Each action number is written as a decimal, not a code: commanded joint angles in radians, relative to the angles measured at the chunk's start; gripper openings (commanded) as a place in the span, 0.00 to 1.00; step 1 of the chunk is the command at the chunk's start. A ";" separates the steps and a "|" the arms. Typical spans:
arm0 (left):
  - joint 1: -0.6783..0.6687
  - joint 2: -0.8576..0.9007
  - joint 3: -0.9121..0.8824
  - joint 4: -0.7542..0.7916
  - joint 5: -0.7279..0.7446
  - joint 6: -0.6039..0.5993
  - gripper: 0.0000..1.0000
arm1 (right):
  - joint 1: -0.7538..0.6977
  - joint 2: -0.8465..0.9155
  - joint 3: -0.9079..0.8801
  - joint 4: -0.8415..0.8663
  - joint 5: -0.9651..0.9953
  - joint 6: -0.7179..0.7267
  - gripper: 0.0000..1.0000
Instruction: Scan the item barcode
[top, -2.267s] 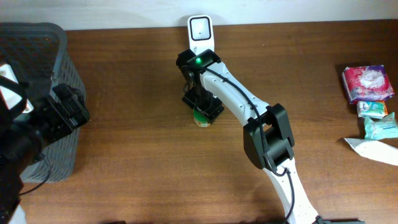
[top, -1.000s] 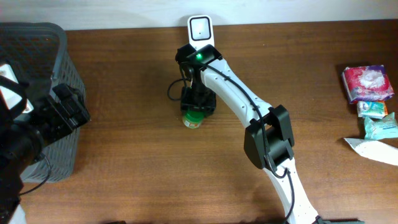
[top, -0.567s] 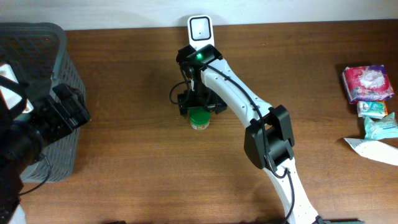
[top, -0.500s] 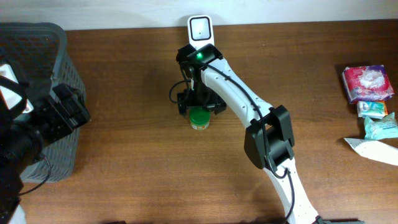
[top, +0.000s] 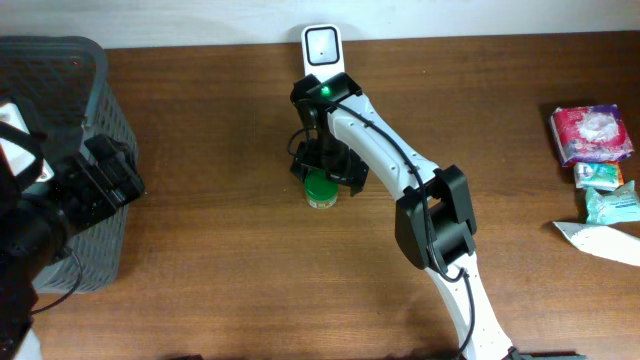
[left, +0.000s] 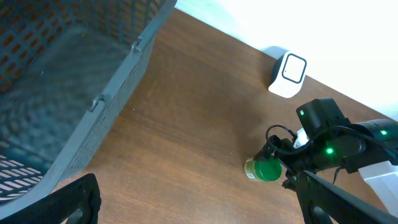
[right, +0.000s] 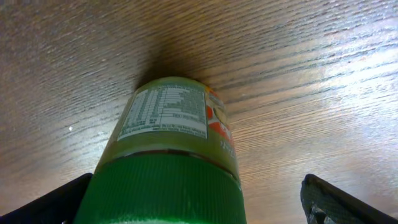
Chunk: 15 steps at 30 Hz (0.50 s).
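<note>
green is the screw cap of a small bottle (top: 321, 190) that sits on the brown wooden worktop (top: 200, 270), a little in front of the white scanner (top: 322, 48) standing at the far edge. from overhead the cap faces up and a sliver of yellowish body shows below it, so the bottle seems to stand upright, though i cannot be sure of its tilt. in the right wrist view the cap fills the lower middle and the label's white panel of fine print faces the camera, with an orange patch beside it; no barcode can be made out there.

the right pincer (top: 326, 176) hangs just over the bottle with its jaws spread wide. its dark fingertips (right: 341, 200) sit at the two bottom corners of the wrist view, the left one right up by the cap's side but the right one well clear, so nothing is gripped.

the left pincer (left: 205, 208) is also wide open and holds nothing. it is far to the left, beside a grey mesh basket (top: 60, 60).

a few coloured packets (top: 592, 135) lie at the right edge of the worktop, well apart from the bottle.
</note>
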 joint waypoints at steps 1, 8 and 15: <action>0.006 0.000 -0.001 0.000 0.007 -0.010 0.99 | 0.008 0.000 -0.020 0.007 0.013 0.034 0.99; 0.006 0.000 -0.001 0.000 0.007 -0.010 0.99 | 0.043 0.002 -0.029 0.041 0.015 0.034 0.94; 0.006 0.000 -0.001 0.000 0.007 -0.010 0.99 | 0.045 0.002 -0.029 0.052 0.018 0.034 0.85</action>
